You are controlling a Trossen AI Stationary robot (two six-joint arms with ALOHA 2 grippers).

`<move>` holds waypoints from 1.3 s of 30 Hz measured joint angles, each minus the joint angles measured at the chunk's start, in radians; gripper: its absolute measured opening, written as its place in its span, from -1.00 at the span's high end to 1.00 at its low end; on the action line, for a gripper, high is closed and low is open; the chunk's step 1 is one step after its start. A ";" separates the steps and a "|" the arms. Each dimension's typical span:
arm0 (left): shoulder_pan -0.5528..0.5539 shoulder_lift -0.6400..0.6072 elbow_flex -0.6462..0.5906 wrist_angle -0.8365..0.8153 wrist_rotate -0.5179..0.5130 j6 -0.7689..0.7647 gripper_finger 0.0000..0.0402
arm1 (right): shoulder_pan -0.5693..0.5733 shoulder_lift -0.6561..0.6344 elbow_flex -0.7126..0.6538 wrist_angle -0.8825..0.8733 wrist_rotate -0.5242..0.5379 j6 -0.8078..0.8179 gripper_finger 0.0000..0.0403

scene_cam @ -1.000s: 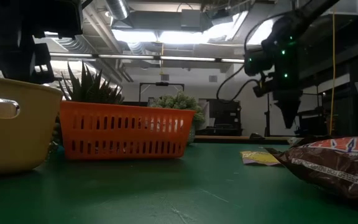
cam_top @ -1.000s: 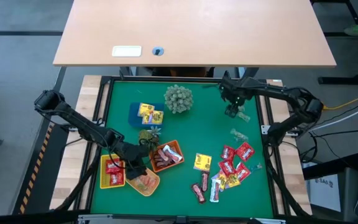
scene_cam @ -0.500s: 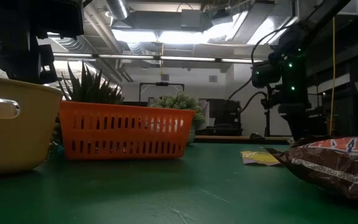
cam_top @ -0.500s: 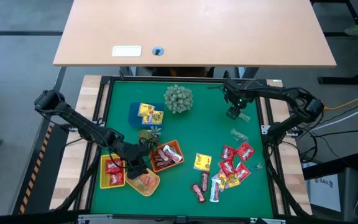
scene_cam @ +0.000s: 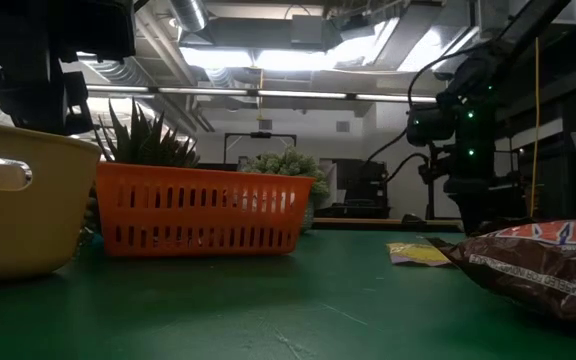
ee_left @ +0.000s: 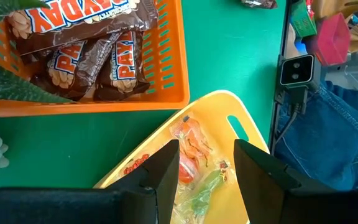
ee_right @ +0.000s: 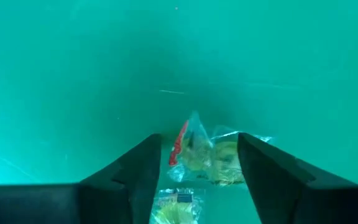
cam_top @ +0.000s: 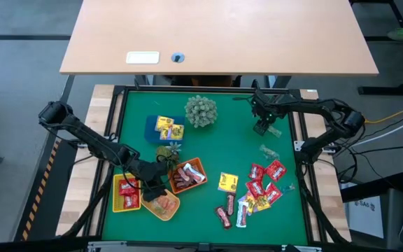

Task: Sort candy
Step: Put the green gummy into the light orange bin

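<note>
Small clear wrapped candy pieces [ee_right: 207, 152] lie on the green mat at the far right [cam_top: 270, 130]. My right gripper [ee_right: 197, 183] points down just above them, open, one finger on each side of the pieces; I see no touch. My left gripper [ee_left: 207, 177] hangs open and empty over the yellow tray [ee_left: 241, 127], which holds clear orange and green candy [ee_left: 194, 155]. Beside it an orange tray [ee_left: 166, 74] holds dark brown bars [ee_left: 86, 56]. Loose red, yellow and brown candy [cam_top: 257, 190] lies at the near right.
A spiky pale green plant ball [cam_top: 200, 110] stands at the far middle. A blue tray with yellow packets [cam_top: 165, 128] is left of it, and a tray with red packets [cam_top: 126, 194] sits at the near left. One more clear piece [cam_top: 268, 150] lies nearer.
My right gripper has come down toward the clear candy pieces at the far right, shifting slightly toward the table's near edge. The candy and the trays have stayed where they were.
</note>
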 joint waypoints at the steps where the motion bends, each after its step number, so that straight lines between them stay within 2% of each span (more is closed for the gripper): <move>1: 0.000 0.000 0.000 0.000 0.000 0.000 0.31 | 0.000 0.000 0.000 0.003 0.000 0.000 0.00; 9: 0.000 0.000 0.000 0.000 -0.002 0.007 0.31 | 0.000 0.000 0.000 0.005 0.000 -0.003 0.54; 14: 0.000 0.000 0.000 0.000 -0.037 0.007 0.31 | 0.000 0.000 0.000 0.006 0.000 -0.003 0.84; 17: 0.000 0.000 0.000 0.002 -0.055 0.007 0.31 | 0.000 0.000 0.001 0.006 0.000 -0.003 0.95; 20: 0.000 0.000 0.000 0.009 -0.095 0.008 0.31 | 0.000 0.000 0.001 0.004 -0.034 -0.003 0.96; 23: 0.000 0.000 0.000 0.037 -0.135 0.008 0.31 | 0.000 -0.002 0.003 -0.001 -0.149 -0.003 0.90; 26: 0.000 0.000 0.001 0.093 -0.168 0.017 0.31 | 0.001 -0.002 0.003 -0.002 -0.334 0.021 0.87; 32: 0.000 0.000 0.001 0.258 -0.238 0.205 0.31 | 0.004 0.000 0.023 0.009 -0.712 0.085 0.87; 34: 0.000 0.000 0.001 0.309 -0.301 0.283 0.31 | 0.027 0.000 0.029 0.034 -0.789 0.117 0.86; 39: 0.000 0.000 0.001 0.403 -0.465 0.478 0.31 | 0.144 0.000 0.045 0.167 -0.881 0.219 0.86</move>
